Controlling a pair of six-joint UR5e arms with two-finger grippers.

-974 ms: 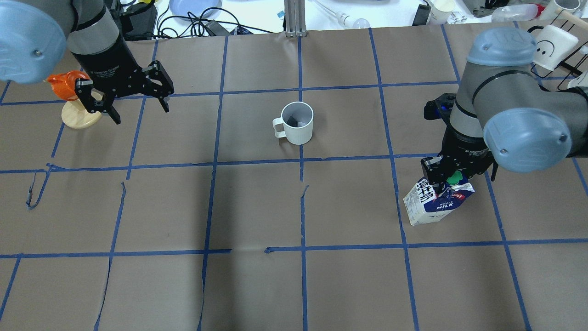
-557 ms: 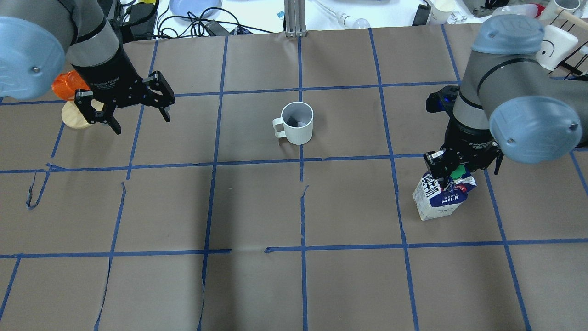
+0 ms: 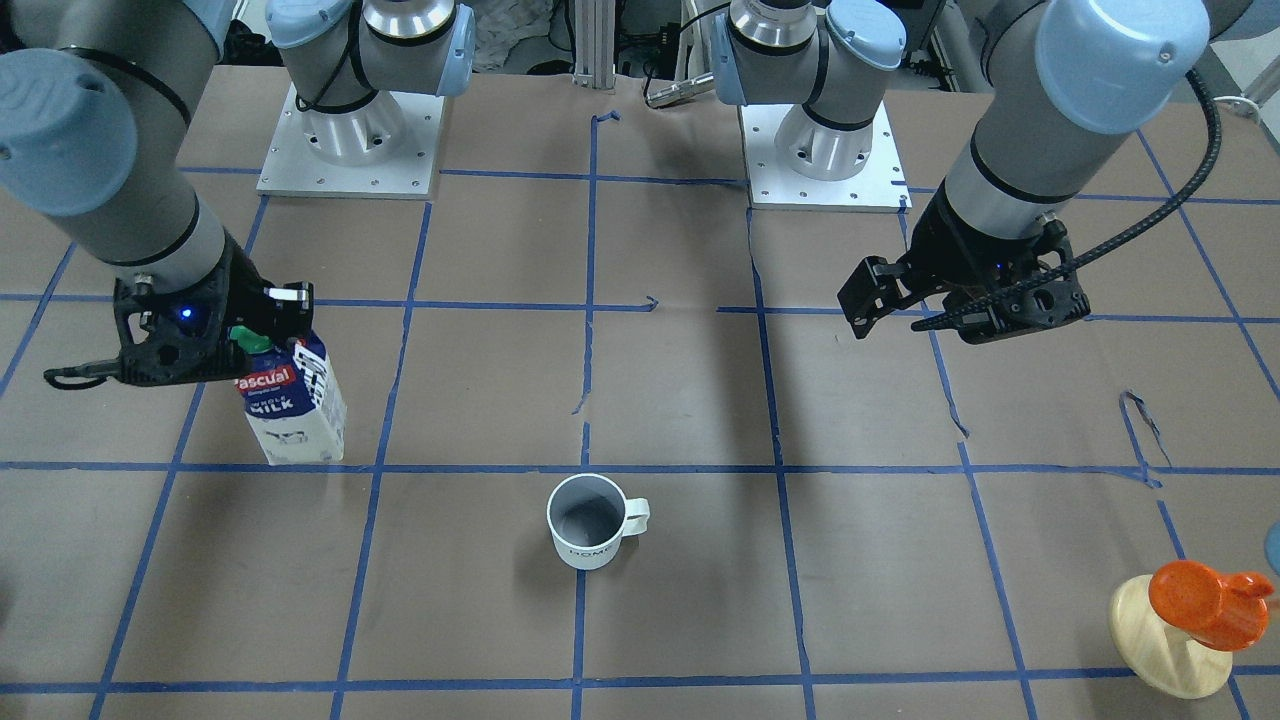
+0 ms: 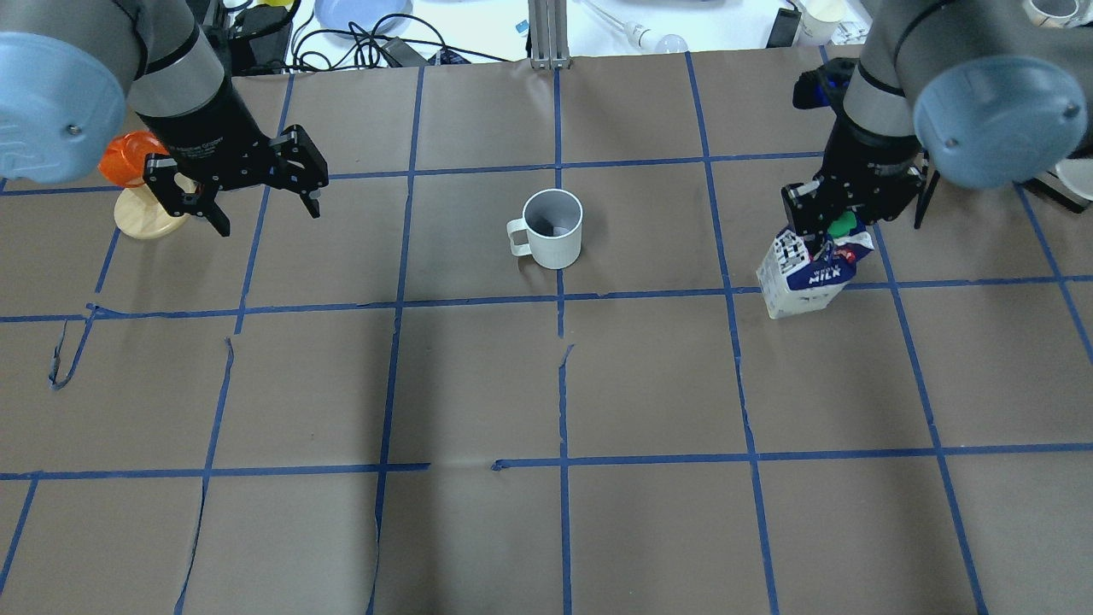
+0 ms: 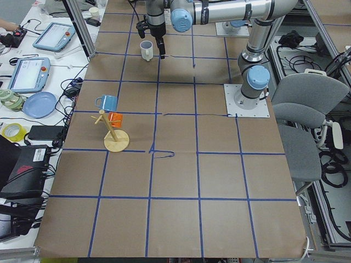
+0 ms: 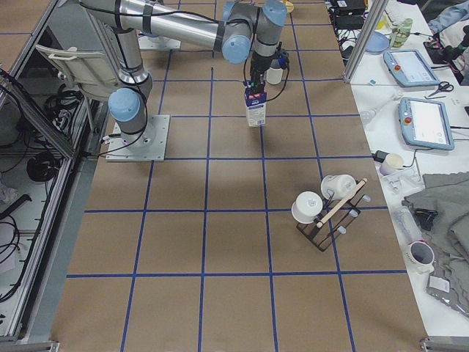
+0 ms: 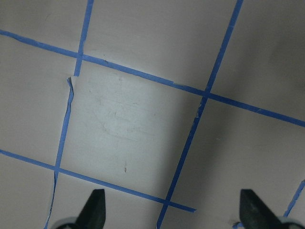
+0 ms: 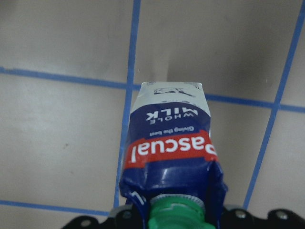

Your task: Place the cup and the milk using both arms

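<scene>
The right arm [image 4: 888,94] reaches over the right end of the tabletop [image 4: 649,530], the right gripper [image 4: 830,232] pointing down and clamped on the top of the milk [image 4: 801,282], which tilts slightly. Its base seems just off the surface, though that is hard to judge. The left gripper [image 4: 269,220] hovers toward the far left corner, fingers spread wide, empty. The cup [image 4: 553,229] stands upright mid-table, nearer the far edge.
</scene>
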